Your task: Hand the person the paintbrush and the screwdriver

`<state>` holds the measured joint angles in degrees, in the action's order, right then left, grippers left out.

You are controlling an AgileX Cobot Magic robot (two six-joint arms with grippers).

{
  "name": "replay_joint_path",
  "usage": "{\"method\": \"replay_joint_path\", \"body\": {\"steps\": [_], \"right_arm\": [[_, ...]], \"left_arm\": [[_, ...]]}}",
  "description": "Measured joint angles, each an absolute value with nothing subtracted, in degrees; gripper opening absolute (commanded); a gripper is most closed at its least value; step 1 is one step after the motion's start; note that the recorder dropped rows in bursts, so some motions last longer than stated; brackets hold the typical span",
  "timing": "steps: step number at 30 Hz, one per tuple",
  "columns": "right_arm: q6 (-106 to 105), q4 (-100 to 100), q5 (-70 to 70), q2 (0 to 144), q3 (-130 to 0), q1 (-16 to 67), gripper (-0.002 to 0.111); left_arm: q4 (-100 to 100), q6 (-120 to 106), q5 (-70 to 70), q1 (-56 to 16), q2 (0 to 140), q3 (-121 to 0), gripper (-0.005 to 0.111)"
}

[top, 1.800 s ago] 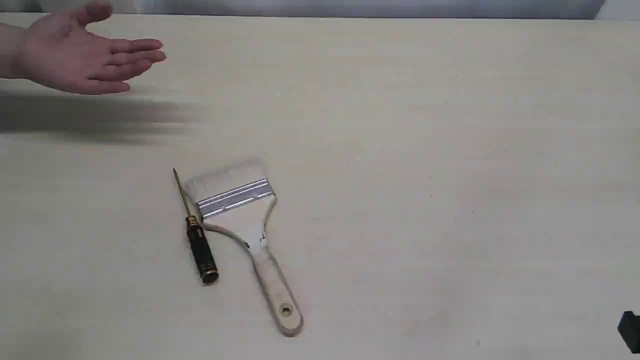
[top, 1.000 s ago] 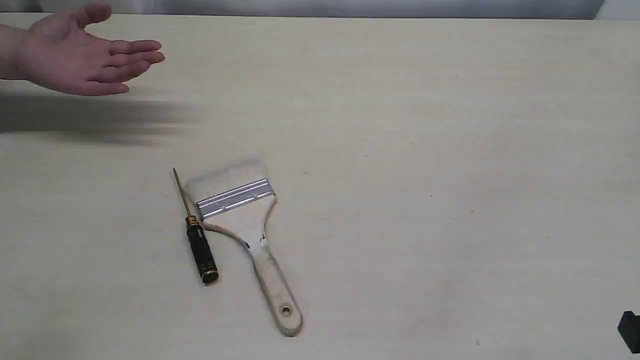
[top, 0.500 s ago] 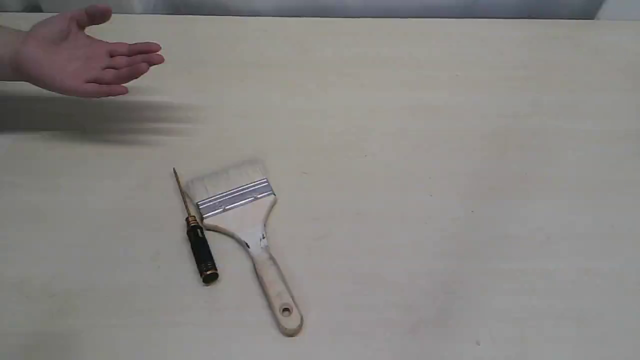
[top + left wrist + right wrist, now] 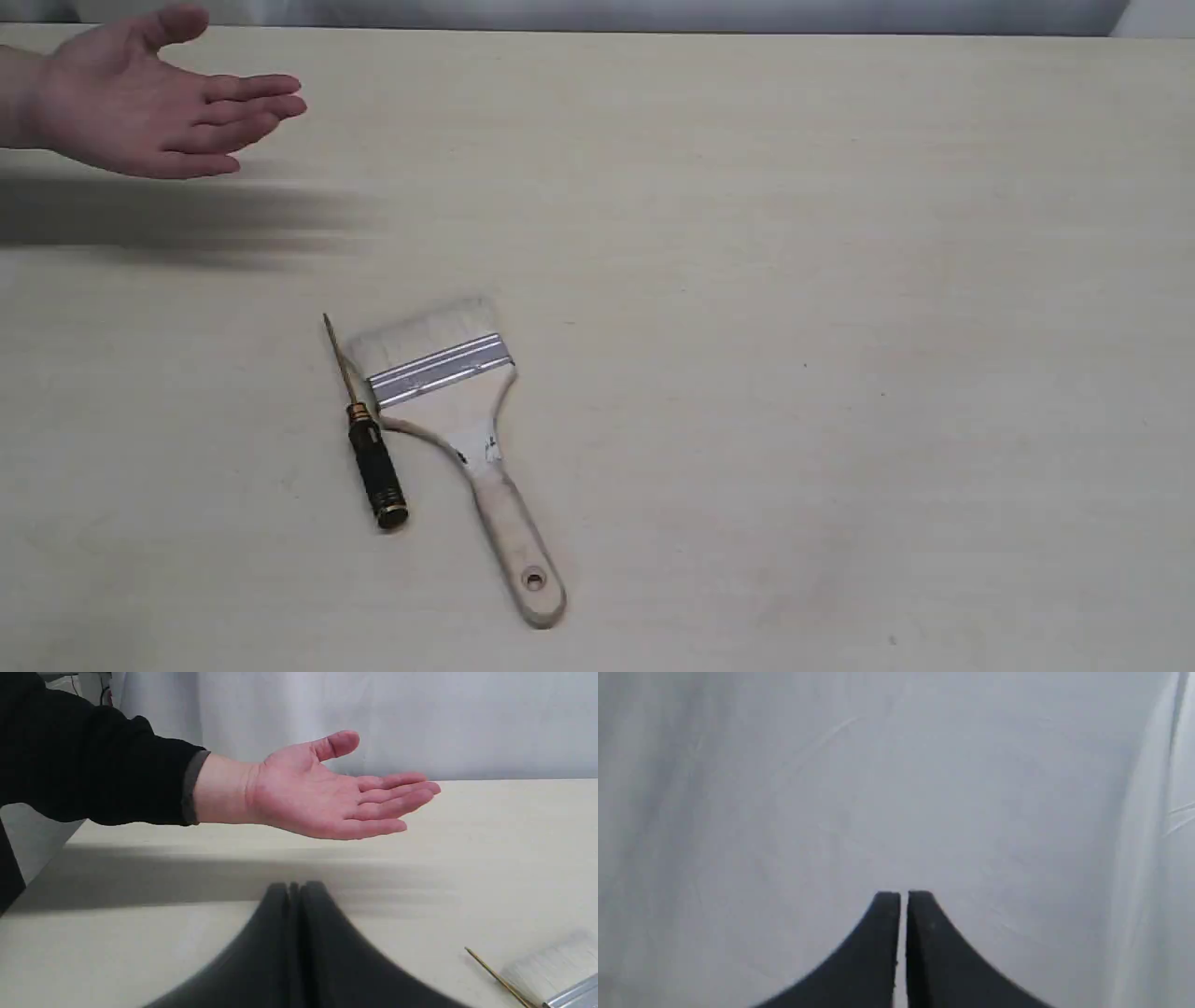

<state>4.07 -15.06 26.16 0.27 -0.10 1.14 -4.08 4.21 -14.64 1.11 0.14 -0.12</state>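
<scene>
The paintbrush (image 4: 453, 401) lies flat on the table, pale bristles toward the far side, wooden handle with its hole toward the near edge. The black-handled screwdriver (image 4: 369, 448) rests against its left side, gold shaft pointing away. The person's open hand (image 4: 149, 103) hovers palm up at the far left corner. In the left wrist view my left gripper (image 4: 294, 886) is shut and empty, with the person's hand (image 4: 327, 793) beyond it and the screwdriver tip (image 4: 495, 977) and bristles (image 4: 556, 966) off to one side. My right gripper (image 4: 903, 895) is shut, empty, facing only a white backdrop. Neither gripper shows in the exterior view.
The pale table (image 4: 794, 280) stretches wide to the right of the tools. A dark shadow band (image 4: 177, 219) lies under the person's arm. A grey-white curtain (image 4: 653, 14) runs behind the far edge.
The dark piece at the exterior view's lower right edge has gone out of frame. The hand wavers slightly; brush and screwdriver have not moved.
</scene>
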Motion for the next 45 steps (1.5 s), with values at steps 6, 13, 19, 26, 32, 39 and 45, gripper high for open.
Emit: {"method": "replay_joint_path", "body": {"steps": [6, 13, 19, 26, 32, 39, 45], "right_arm": [[29.5, -14.0, 34.2, 0.2, -0.1, 1.1, 0.004], [44.3, -28.1, 41.2, 1.3, -3.1, 1.1, 0.004], [52.1, -45.0, 46.9, 8.2, -12.8, 1.1, 0.005], [58.1, -56.4, 49.4, 18.0, -22.4, 1.1, 0.032], [74.5, -69.0, 41.9, 28.8, -30.1, 1.1, 0.045], [97.3, -90.7, 40.1, 44.7, -40.2, 1.1, 0.045], [105.1, -98.9, 36.9, 57.8, -44.3, 6.1, 0.045]], "left_arm": [[-4.1, 4.2, -14.6, 1.1, 0.1, -0.1, 0.0], [-4.1, 4.2, -14.6, 1.1, 0.1, -0.1, 0.0], [-4.1, 4.2, -14.6, 1.1, 0.1, -0.1, 0.0], [-4.1, 4.2, -14.6, 1.1, 0.1, -0.1, 0.0], [-4.1, 4.2, -14.6, 1.1, 0.1, -0.1, 0.0], [-4.1, 4.2, -14.6, 1.1, 0.1, -0.1, 0.0], [-4.1, 4.2, -14.6, 1.1, 0.1, -0.1, 0.0]]}}
